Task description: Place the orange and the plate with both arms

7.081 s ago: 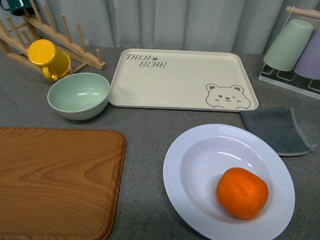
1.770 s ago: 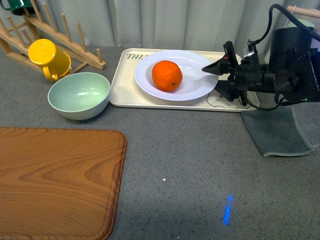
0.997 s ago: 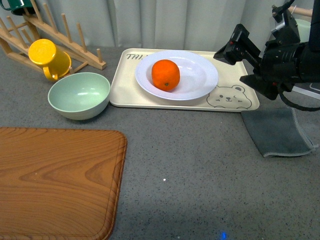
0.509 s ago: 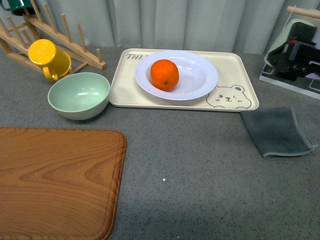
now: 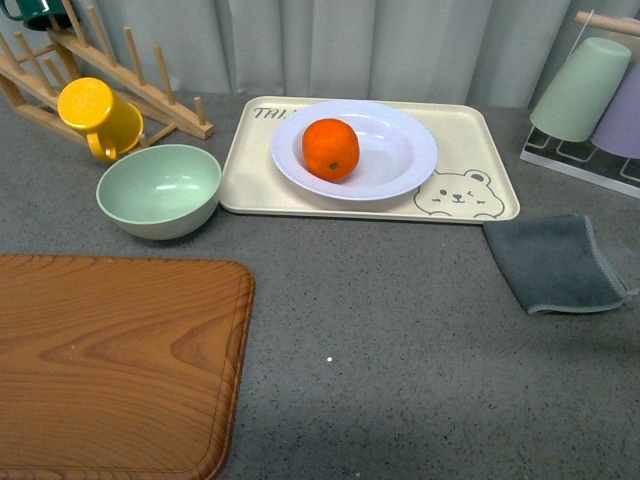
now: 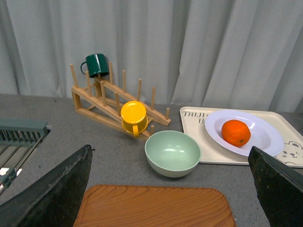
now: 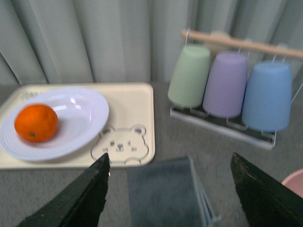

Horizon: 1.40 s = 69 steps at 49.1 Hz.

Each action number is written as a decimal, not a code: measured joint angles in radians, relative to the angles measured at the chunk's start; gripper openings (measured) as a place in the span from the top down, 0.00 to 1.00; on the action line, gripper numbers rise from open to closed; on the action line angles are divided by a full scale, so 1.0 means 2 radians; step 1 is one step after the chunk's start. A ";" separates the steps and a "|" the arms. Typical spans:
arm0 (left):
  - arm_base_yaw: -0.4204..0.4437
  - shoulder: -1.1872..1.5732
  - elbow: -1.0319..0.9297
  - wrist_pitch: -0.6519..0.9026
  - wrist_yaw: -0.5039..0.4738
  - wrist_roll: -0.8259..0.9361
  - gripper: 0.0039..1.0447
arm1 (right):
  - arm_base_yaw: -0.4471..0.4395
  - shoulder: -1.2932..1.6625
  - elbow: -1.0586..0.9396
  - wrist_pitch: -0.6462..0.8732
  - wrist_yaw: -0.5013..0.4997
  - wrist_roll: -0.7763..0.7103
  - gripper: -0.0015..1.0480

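The orange (image 5: 331, 150) lies in the white ribbed plate (image 5: 400, 150), and the plate rests on the cream bear-printed tray (image 5: 470, 135) at the back of the table. Both also show in the left wrist view, orange (image 6: 236, 132) in plate (image 6: 265, 139), and in the right wrist view, orange (image 7: 36, 123) in plate (image 7: 78, 118). Neither arm appears in the front view. My left gripper (image 6: 173, 189) is open, high above the wooden board and away from the plate. My right gripper (image 7: 169, 182) is open above a grey cloth, apart from the plate.
A pale green bowl (image 5: 158, 190) sits left of the tray. A yellow mug (image 5: 98, 118) hangs on a wooden rack (image 5: 150, 95). A wooden cutting board (image 5: 110, 365) fills the front left. A grey cloth (image 5: 555, 262) lies right. Upturned cups (image 7: 227, 85) stand on a rack.
The plate with the orange went from the front right onto the tray. My right arm let go of the plate's rim, pulled back to the right and left the front view.
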 joint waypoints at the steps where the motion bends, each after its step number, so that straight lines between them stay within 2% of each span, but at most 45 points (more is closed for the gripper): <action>1: 0.000 0.000 0.000 0.000 -0.001 0.000 0.06 | -0.003 -0.003 -0.013 0.036 -0.002 -0.006 0.33; 5: 0.000 0.000 0.000 0.000 -0.001 0.000 0.06 | -0.013 -0.056 -0.034 0.052 -0.011 -0.017 0.52; 14: 0.000 0.000 0.000 0.000 -0.001 0.000 0.06 | -0.033 -0.168 -0.074 -0.027 -0.031 -0.022 0.92; 16: 0.000 0.000 0.000 0.000 -0.001 0.000 0.06 | -0.046 -0.192 -0.078 -0.046 -0.053 -0.022 0.99; 21: 0.000 0.000 0.000 0.000 -0.001 0.000 0.06 | -0.070 -0.281 -0.078 -0.138 -0.067 -0.024 0.99; 28: 0.000 0.000 0.000 0.000 -0.001 0.000 0.06 | -0.072 -0.365 -0.091 -0.203 -0.069 -0.024 0.99; 69: 0.000 0.000 0.000 0.000 -0.001 0.000 0.06 | -0.072 -0.621 -0.099 -0.438 -0.070 -0.024 0.99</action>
